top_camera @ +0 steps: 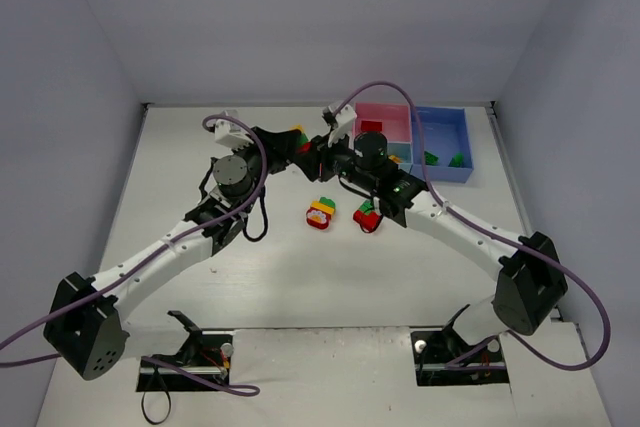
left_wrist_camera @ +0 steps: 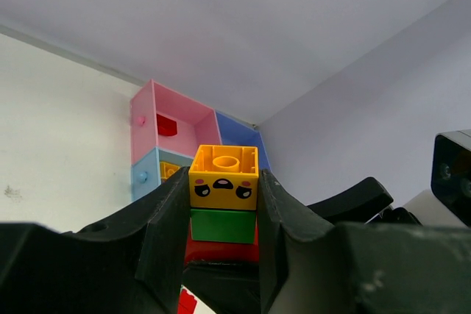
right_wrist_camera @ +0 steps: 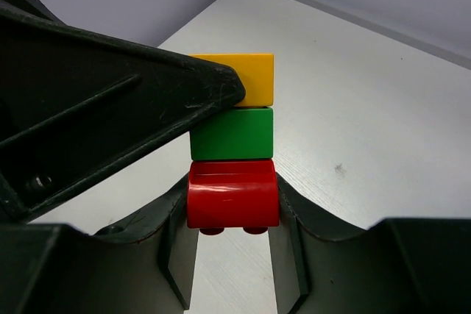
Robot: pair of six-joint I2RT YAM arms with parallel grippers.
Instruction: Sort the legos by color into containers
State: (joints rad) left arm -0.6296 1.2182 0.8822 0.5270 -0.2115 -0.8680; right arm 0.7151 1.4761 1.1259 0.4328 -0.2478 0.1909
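A stack of three legos hangs above the table between both arms: a yellow brick with a face [left_wrist_camera: 224, 178], a green brick [left_wrist_camera: 223, 226] and a red brick [right_wrist_camera: 232, 193]. My left gripper [left_wrist_camera: 224, 182] is shut on the yellow and green end. My right gripper [right_wrist_camera: 232, 207] has its fingers pressed on both sides of the red brick. In the top view the two grippers meet left of the containers, left gripper [top_camera: 290, 143], right gripper [top_camera: 322, 151]. The pink tray [top_camera: 388, 113] holds a red brick [top_camera: 372, 126]. The blue tray [top_camera: 445, 132] holds green bricks [top_camera: 431, 158].
Two mixed clumps lie on the table in front of the grippers, one red, yellow and green [top_camera: 321, 213], one red and green [top_camera: 366, 215]. The light blue tray [left_wrist_camera: 142, 176] holds a yellow brick [left_wrist_camera: 169, 170]. Walls enclose the table on three sides.
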